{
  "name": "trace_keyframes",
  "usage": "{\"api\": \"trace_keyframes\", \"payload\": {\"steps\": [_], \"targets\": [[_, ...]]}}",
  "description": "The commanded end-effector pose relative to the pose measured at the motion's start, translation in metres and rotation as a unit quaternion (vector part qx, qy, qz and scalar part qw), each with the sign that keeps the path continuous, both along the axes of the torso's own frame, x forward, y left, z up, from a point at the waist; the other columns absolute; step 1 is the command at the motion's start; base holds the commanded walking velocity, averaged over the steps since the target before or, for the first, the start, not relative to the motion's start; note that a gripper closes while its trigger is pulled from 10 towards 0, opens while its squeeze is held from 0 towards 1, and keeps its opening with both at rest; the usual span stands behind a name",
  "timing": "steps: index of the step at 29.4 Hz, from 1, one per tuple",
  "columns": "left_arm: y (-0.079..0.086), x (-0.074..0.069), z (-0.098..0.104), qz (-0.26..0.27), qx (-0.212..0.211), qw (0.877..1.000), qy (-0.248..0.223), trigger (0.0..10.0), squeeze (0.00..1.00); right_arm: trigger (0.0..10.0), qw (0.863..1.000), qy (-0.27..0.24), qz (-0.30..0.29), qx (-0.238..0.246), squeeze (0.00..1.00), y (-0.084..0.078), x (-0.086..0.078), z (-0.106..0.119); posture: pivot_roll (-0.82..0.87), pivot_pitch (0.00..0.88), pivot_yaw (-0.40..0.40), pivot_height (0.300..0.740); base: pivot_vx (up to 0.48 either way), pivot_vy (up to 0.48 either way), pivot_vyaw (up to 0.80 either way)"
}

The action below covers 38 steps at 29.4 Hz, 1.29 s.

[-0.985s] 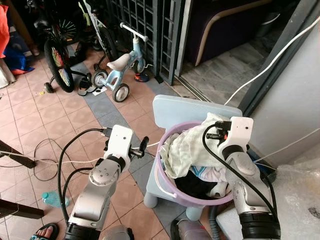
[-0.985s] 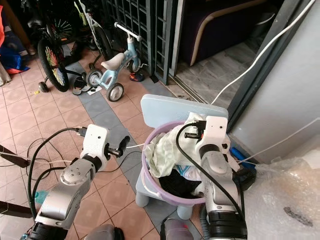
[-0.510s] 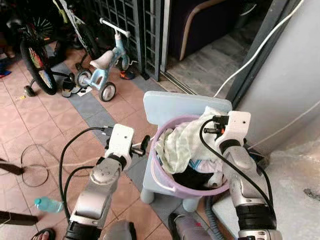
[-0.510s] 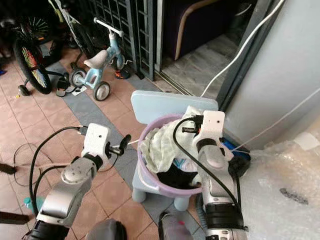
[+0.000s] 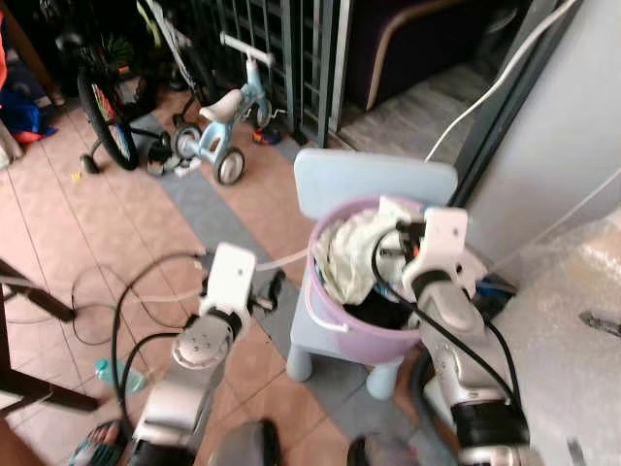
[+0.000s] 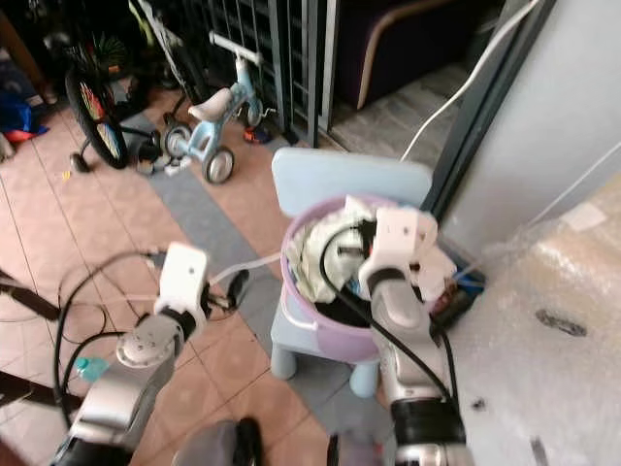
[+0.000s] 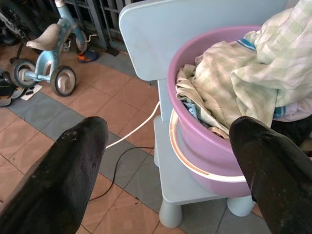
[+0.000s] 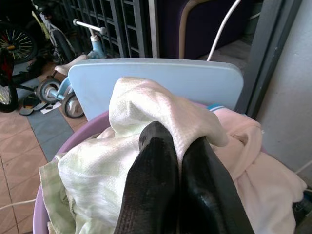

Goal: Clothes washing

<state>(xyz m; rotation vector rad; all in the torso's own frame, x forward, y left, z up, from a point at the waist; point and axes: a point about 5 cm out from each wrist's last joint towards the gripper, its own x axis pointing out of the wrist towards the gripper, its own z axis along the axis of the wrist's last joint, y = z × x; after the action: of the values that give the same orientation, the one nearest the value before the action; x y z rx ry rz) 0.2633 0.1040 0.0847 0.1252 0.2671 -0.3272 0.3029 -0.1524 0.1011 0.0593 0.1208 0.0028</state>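
A purple basin (image 5: 357, 338) heaped with laundry stands on a light blue child's chair (image 5: 374, 180). On top lies a pale green and cream cloth (image 8: 146, 105), over a pinkish garment (image 8: 243, 146) and dark clothes deeper down. My right gripper (image 8: 178, 141) is over the basin, its black fingers (image 8: 153, 161) shut on a fold of the pale cloth. My left gripper (image 7: 168, 129) is open at the basin's left side, a little short of its wall (image 7: 195, 141), with nothing between its fingers.
A blue tricycle (image 5: 228, 112) and a bicycle (image 5: 102, 116) stand by the metal grille behind. Cables (image 5: 146, 282) and a plastic bottle (image 5: 109, 372) lie on the tiled floor. A bubble-wrapped appliance (image 5: 572, 320) is close on the right, against a grey wall.
The whole picture has shifted and blurred as the camera moved. Both grippers have shifted beside the basin, the right one still on the pale cloth.
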Motion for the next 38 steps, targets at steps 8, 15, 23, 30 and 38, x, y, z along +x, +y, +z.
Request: {"api": "trace_keyframes", "payload": {"steps": [8,15,23,30,38], "targets": [[0.007,0.002,0.001,0.003,0.018,1.0,-0.005,10.0,0.0,10.0,1.0,-0.009,-0.01,0.006,0.0,0.001,0.002,0.003,-0.06,0.055,0.04,0.74,-0.298,0.0,0.0],[0.006,0.005,0.008,-0.002,0.017,1.0,-0.012,10.0,0.0,10.0,1.0,-0.015,-0.019,0.003,0.0,-0.002,0.006,0.007,-0.06,0.078,0.04,0.74,-0.16,0.0,0.0],[0.011,0.003,0.017,0.003,0.021,0.999,-0.023,10.0,0.0,10.0,0.999,-0.022,-0.04,-0.004,0.0,-0.012,0.003,0.011,-0.05,0.128,0.033,0.74,0.0,0.0,0.0],[0.011,0.0,0.012,0.013,0.004,1.0,-0.012,10.0,0.0,10.0,0.996,-0.032,-0.074,-0.028,0.0,-0.025,0.004,0.014,-0.06,0.112,0.032,0.74,0.0,0.0,-0.48],[0.006,0.003,0.016,0.015,-0.034,0.999,-0.014,10.0,0.0,10.0,0.988,-0.074,-0.107,-0.081,0.0,-0.048,0.02,0.037,-0.06,0.083,0.034,0.74,0.0,0.0,-0.7]]}}
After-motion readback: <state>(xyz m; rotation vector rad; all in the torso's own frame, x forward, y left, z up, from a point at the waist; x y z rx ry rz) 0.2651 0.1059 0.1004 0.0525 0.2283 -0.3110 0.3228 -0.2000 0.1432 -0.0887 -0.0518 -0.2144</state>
